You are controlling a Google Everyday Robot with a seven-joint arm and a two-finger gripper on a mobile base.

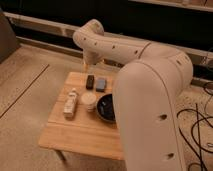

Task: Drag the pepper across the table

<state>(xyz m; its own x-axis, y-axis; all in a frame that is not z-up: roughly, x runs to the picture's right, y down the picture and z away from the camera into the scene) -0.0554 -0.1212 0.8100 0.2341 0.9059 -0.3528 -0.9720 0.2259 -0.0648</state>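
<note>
The table is a low plank-wood one in the middle of the camera view. The pepper does not show; no slim orange-red thing is visible on the top. My gripper hangs from the cream arm at the table's far edge. It is just behind a small black block and holds nothing that I can see. My arm's large near link covers the table's right part.
A grey-blue block lies beside the black block. A white bottle lies on the left, a white cup stands beside a dark bowl. Cables lie on the floor at right. A dark wall runs behind.
</note>
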